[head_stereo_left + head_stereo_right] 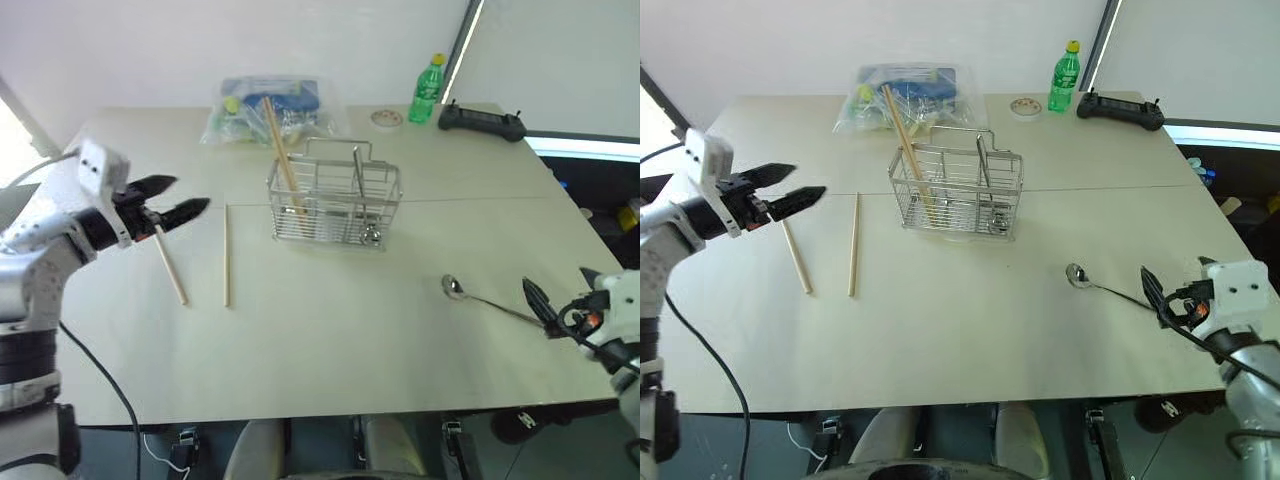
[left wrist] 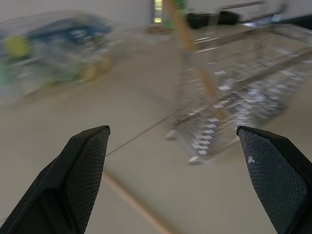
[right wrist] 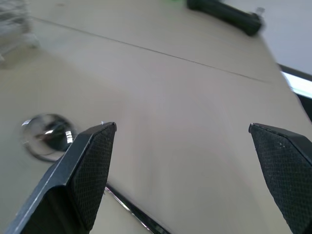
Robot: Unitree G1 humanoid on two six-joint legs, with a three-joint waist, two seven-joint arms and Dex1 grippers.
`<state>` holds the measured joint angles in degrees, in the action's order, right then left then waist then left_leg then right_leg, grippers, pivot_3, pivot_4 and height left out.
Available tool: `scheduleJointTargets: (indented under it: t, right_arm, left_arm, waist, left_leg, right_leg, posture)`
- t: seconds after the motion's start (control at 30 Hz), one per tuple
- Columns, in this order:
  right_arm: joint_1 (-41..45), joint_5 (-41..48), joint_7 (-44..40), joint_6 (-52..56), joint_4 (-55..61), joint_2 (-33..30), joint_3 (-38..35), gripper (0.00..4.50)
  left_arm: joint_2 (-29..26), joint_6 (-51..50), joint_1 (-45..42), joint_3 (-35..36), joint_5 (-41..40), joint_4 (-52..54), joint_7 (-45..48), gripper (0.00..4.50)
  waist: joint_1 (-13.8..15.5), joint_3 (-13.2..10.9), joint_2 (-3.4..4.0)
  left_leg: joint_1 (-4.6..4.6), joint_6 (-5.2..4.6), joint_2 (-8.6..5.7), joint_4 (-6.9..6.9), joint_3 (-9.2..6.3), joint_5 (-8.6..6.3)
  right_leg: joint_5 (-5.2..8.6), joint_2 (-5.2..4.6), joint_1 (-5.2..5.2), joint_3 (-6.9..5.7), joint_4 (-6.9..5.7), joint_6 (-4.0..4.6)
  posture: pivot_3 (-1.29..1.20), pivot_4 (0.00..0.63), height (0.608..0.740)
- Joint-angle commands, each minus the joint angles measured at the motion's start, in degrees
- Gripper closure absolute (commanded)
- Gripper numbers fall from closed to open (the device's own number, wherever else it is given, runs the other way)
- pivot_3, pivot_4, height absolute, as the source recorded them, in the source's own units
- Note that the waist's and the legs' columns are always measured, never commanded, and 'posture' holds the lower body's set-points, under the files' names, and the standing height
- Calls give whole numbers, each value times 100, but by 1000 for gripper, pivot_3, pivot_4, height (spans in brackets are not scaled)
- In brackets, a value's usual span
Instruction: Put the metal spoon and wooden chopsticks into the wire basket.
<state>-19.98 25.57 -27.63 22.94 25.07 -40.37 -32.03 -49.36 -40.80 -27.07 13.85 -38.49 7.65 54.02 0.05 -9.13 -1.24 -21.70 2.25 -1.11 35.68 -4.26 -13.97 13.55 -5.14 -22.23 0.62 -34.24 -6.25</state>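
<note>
- The table (image 1: pixel 330 340) is broad, flat and pale; thin things lie flush on it, so I judge there is little room for a finger to slide under them.
- The basket (image 1: pixel 335 205) stands upright mid-table, an open wire grid with dividers and a loop handle. It looks stiff but light, and a hard knock could probably shift it. Two chopsticks (image 1: pixel 281 150) already lean inside, sticking out the top.
- Two more chopsticks (image 1: pixel 226 254) lie flat on the table to the basket's left, near each other but apart. They look light, rigid and prone to roll; pinching near the middle should keep one balanced.
- The left tool (image 1: pixel 168 199) hovers over the upper end of the outer chopstick, fingers spread and empty.
- The spoon (image 1: pixel 455 288) lies to the basket's right, bowl toward the basket. It is smooth, hard metal and likely slippery; the thin handle is the sensible grip.
- The right tool (image 1: pixel 560 300) sits at the handle's end, fingers wide and empty.
</note>
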Motion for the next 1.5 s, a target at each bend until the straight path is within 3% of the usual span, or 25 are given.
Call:
scheduleJointTargets:
  t: [0.03, 0.27, 0.5, 0.77, 1.0, 1.37, 1.5]
  right_arm:
    - [61, 144, -1021, 39, -162, -632, 17, 0]
    - [627, 135, -2846, -99, -1360, -1756, 527, 0]
    - [1631, 35, -3631, 84, -2274, -2001, 1362, 0]
    - [2416, -199, -3840, 151, -2919, -1715, 2159, 0]
    - [3029, -482, -3757, -34, -3779, -1394, 2434, 0]
    - [3032, -778, -3869, -413, -4114, -1261, 2535, 0]
    - [2872, -759, -3959, -307, -4002, -1283, 2547, 1277]
  left_arm:
    - [-179, -357, -220, -293, -484, 623, 571, 110]
    - [-111, -431, -595, -1073, -724, 1154, 1385, 110]
    - [101, -706, -994, -1364, -921, 1190, 1505, 110]
    - [133, -605, -954, -1545, -796, 1255, 1631, 110]
    - [74, -605, -881, -1439, -803, 1353, 1605, 110]
    - [90, -685, -892, -1320, -914, 1433, 1378, 110]
    - [97, -663, -962, -1314, -924, 1368, 1346, 0]
  waist:
    - [1, -6, 11]
    - [-55, -20, 1]
    - [-72, -33, -9]
    - [-74, -35, -8]
    - [-73, -36, -7]
    - [-76, -36, -7]
    - [-76, -36, -7]
  left_leg:
    - [3, -1, 0, -1, 4, 0]
    - [9, -9, 0, -1, 27, -3]
    - [8, -13, -2, 7, 33, -6]
    - [9, -19, -2, 3, 33, -9]
    - [9, -19, -3, 11, 39, -9]
    - [12, -19, -4, 10, 40, -9]
    - [17, -19, -3, 10, 40, -9]
  right_leg:
    - [0, 0, 1, 3, 1, 0]
    - [0, 7, 1, 23, 1, -1]
    - [0, 8, 0, 30, 1, -2]
    - [1, 11, -4, 32, 0, -4]
    - [0, 11, -2, 39, -1, -5]
    - [-1, 11, -2, 41, -5, -7]
    - [0, 13, 2, 41, -7, -7]
  posture:
    - [0, 150, 726]
    - [0, 150, 726]
    - [0, 150, 726]
    - [0, 150, 726]
    - [0, 150, 726]
    - [0, 150, 726]
    - [0, 150, 726]
